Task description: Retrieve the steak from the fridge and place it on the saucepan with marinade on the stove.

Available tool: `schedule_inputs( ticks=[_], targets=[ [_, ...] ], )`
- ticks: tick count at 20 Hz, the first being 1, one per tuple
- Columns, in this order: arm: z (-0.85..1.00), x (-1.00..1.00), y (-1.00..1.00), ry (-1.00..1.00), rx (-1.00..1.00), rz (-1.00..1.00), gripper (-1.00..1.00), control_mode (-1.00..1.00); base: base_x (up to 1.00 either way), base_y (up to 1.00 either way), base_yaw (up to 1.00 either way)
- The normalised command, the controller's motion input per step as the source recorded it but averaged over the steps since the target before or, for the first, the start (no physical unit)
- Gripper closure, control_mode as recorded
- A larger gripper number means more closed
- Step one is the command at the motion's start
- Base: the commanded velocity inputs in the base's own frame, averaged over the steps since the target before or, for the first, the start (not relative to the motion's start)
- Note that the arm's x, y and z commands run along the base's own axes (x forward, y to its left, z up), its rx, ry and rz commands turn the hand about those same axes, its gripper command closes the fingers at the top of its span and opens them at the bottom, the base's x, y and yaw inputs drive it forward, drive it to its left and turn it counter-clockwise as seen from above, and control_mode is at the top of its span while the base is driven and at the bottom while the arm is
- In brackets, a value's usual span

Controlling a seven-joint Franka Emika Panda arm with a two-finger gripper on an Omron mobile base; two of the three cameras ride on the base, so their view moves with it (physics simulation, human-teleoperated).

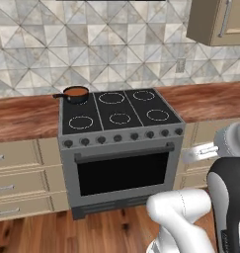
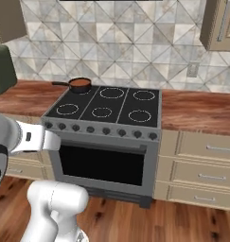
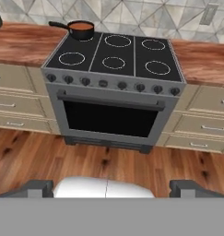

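The stove (image 1: 120, 117) (image 2: 103, 111) (image 3: 114, 59) stands straight ahead, black-topped with white ring burners, a grey front and a row of dark knobs. On its back left burner sits the saucepan with marinade (image 1: 76, 94) (image 2: 80, 84) (image 3: 81, 30), its reddish-brown surface showing and its black handle pointing left. My gripper (image 3: 114, 188) hangs well back from the stove over the wooden floor. It is open, its fingertips (image 3: 37, 186) wide apart with nothing between them. The steak and the fridge are out of view.
Wooden counters (image 1: 22, 116) (image 2: 197, 111) flank the stove, with cream drawers (image 3: 203, 126) below. A green toaster oven (image 2: 2, 68) stands on the left counter. An upper cabinet (image 1: 218, 22) hangs at the right. The oven door (image 3: 111, 120) is closed.
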Motion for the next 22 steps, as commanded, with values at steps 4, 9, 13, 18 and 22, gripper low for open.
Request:
schedule_inputs(
  ticks=[4,9,13,18,22],
  targets=[
    [0.0,0.0,0.0,0.0,0.0,0.0,-1.0,1.0,-0.17,-0.01,-0.34],
    [0.0,0.0,0.0,0.0,0.0,0.0,-1.0,1.0,0.0,-0.01,-0.67],
    [0.0,0.0,0.0,0.0,0.0,0.0,-1.0,1.0,0.0,-0.04,-0.79],
    [0.0,0.0,0.0,0.0,0.0,0.0,-1.0,1.0,0.0,0.0,-0.77],
    [0.0,0.0,0.0,0.0,0.0,0.0,-1.0,1.0,0.0,0.0,-0.68]
  ],
)
